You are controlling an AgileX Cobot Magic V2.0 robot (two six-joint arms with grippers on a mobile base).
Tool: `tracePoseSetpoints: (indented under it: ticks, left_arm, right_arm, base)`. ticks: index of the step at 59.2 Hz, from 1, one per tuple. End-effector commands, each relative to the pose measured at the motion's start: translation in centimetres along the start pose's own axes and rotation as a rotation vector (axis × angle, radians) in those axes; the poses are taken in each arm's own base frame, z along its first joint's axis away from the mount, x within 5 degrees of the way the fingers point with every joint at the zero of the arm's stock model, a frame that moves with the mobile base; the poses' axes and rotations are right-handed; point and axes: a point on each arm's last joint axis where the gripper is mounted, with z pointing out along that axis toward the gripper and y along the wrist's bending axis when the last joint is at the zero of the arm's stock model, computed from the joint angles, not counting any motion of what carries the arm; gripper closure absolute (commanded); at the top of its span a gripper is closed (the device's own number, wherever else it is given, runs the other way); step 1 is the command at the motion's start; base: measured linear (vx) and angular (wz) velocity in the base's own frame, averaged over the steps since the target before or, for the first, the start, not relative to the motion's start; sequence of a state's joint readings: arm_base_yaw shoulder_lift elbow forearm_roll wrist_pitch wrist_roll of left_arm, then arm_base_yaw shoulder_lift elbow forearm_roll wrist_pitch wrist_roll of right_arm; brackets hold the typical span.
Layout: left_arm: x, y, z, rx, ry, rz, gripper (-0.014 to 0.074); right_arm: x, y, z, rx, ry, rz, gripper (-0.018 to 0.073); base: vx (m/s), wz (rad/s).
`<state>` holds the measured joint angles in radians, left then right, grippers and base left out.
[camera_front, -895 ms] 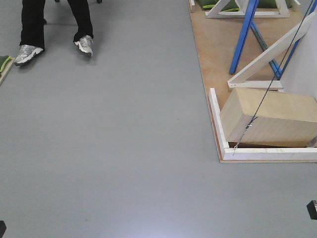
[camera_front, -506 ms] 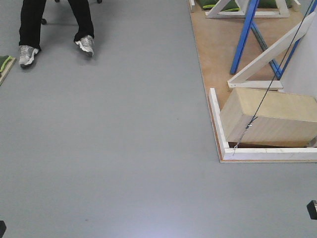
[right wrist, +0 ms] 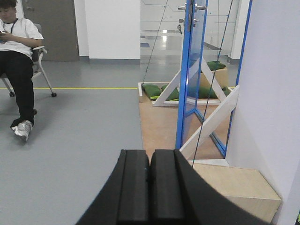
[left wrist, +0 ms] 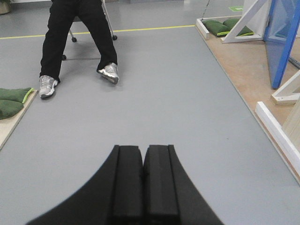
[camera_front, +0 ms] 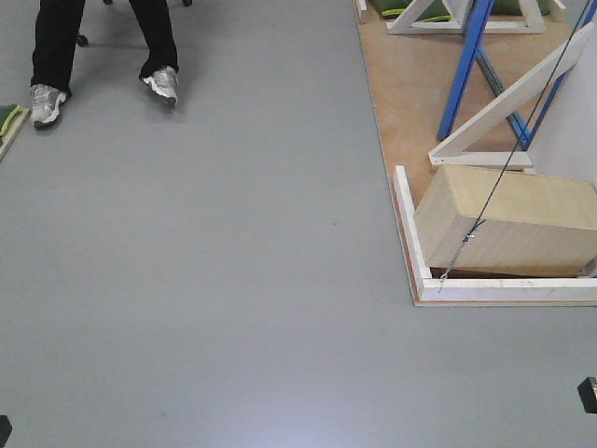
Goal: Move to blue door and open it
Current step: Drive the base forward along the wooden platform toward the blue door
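Both the left gripper (left wrist: 143, 183) and the right gripper (right wrist: 150, 187) are fully closed and hold nothing, while the blue door (right wrist: 185, 84) stands ahead on the right, on the wooden platform (camera_front: 406, 93) beyond the tan box (camera_front: 508, 224).

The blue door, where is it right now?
In the right wrist view the blue door stands edge-on, right of centre, on the wooden platform, flanked by white braces, behind the tan box.

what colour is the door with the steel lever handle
The blue door is bright, glossy blue; it shows best in the right wrist view.
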<state>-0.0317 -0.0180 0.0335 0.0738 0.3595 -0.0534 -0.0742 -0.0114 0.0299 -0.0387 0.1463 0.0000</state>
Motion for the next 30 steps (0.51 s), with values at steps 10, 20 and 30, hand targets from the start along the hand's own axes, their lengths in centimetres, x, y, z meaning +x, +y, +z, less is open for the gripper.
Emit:
tracePoseSetpoints:
  ticks: [10,20,30]
  left_arm:
    - [-1.78,-0.02,-0.5,0.005,-0.125,-0.003,0.0526]
    - [-1.78,-0.02,-0.5,0.005,-0.125,-0.003,0.0526]
    - [-1.78,-0.02,-0.5,0.005,-0.125,-0.003,0.0526]
  right_arm:
    - [-0.47,-0.02,-0.04,0.006,-0.081,-0.002,0.0564]
    - [-0.47,-0.02,-0.04,0.006,-0.081,-0.002,0.0564]
    - [-0.47,-0.02,-0.04,0.006,-0.081,-0.002,0.0564]
  base:
    - [0.0,0.0]
    - [0.03,-0.01]
    - [0.08,-0.01]
